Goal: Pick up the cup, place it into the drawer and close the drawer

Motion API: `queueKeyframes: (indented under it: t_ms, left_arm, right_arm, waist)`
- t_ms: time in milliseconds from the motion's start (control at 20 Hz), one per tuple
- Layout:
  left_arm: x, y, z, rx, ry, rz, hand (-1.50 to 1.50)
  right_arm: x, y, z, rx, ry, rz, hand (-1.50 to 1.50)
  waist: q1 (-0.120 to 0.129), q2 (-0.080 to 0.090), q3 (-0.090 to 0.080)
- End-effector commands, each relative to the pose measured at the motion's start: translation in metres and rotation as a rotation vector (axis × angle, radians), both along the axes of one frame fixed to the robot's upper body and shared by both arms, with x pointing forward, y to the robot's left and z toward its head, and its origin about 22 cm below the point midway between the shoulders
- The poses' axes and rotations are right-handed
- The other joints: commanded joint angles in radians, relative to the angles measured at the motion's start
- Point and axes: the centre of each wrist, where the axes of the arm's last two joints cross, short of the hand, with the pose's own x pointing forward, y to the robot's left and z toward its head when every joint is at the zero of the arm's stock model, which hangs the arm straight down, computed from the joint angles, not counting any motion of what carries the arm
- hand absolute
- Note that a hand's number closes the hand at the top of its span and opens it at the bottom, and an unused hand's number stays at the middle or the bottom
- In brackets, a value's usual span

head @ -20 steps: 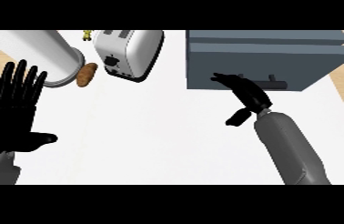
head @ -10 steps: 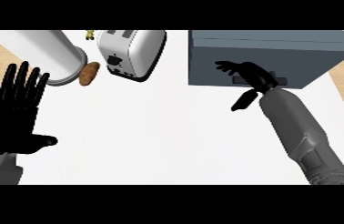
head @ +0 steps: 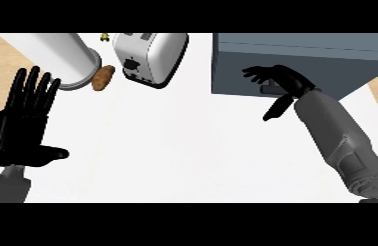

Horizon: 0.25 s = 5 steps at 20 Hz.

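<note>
White counter (head: 184, 140); right hand (head: 284, 82) spread against grey drawer (head: 295, 60) front

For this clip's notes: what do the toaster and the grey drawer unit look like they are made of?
The toaster looks like white glossy plastic or enamelled metal: smooth, rounded shell with dark slots and a dark control panel. The drawer unit looks like matte grey painted metal or laminate: flat, even blue-grey faces without shine. Neither can be told for certain.

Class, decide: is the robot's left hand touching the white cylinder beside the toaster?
Apart. The head view shows the left hand, open at the left edge, only overlapping the white cylinder's edge in the line of sight.
</note>
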Motion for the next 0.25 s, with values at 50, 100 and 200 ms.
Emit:
queueKeyframes:
  t_ms: [50, 100, 200]
  left_arm:
    - [0.001, -0.007, -0.004, 0.005, -0.004, -0.004, -1.5]
    - [0.0, 0.003, -0.01, 0.011, 0.003, 0.001, -1.5]
    - [0.004, -0.002, 0.004, 0.014, -0.011, -0.004, -1.5]
  right_arm:
    - [0.014, -0.038, 0.041, -0.041, -0.015, -0.159, -1.5]
    - [0.009, -0.034, 0.028, -0.053, -0.015, -0.143, -1.5]
    - [0.008, -0.033, 0.025, -0.056, -0.012, -0.146, -1.5]
  waist:
    - [0.02, 0.038, 0.012]
    - [0.012, 0.038, 0.011]
    - [0.022, 0.036, 0.012]
